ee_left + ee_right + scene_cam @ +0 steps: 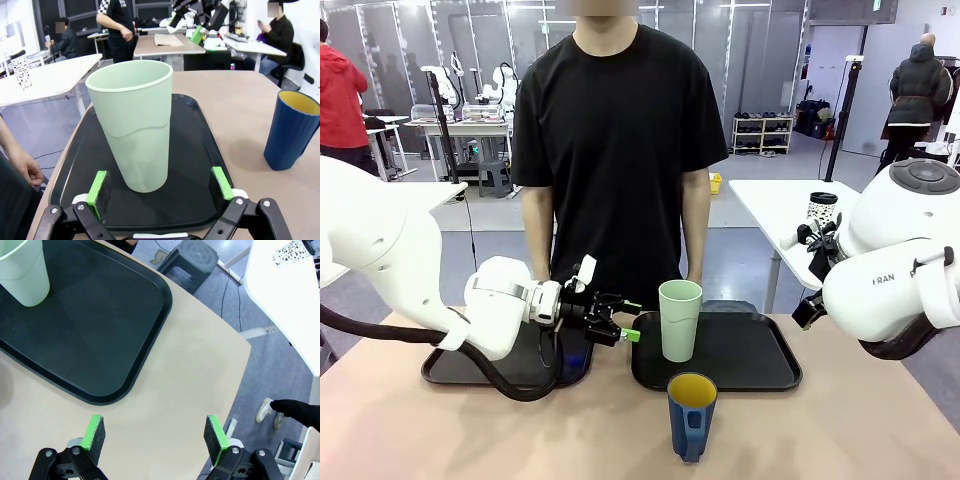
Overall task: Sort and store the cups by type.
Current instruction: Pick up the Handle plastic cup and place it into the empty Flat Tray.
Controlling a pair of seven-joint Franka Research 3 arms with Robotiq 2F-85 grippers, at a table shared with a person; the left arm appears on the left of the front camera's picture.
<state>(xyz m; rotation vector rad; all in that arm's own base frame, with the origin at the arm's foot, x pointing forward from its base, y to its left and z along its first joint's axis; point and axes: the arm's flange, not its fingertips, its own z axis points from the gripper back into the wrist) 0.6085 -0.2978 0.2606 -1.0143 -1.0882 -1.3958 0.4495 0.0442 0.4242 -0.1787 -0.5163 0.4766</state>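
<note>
Tall pale green tumbler [680, 320] stands upright; blue mug [691, 415] is yellow inside.

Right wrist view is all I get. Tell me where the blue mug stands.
Observer: The blue mug stands upright on the bare table, on the robot's side of the right tray, with its handle toward the robot.
Operator: Report the left gripper.
Observer: The left gripper is open and points at the green tumbler. Its pads are not touching the tumbler.
Operator: Name what else lies on the table.
Observer: A second black tray lies to the left of the first.
</note>
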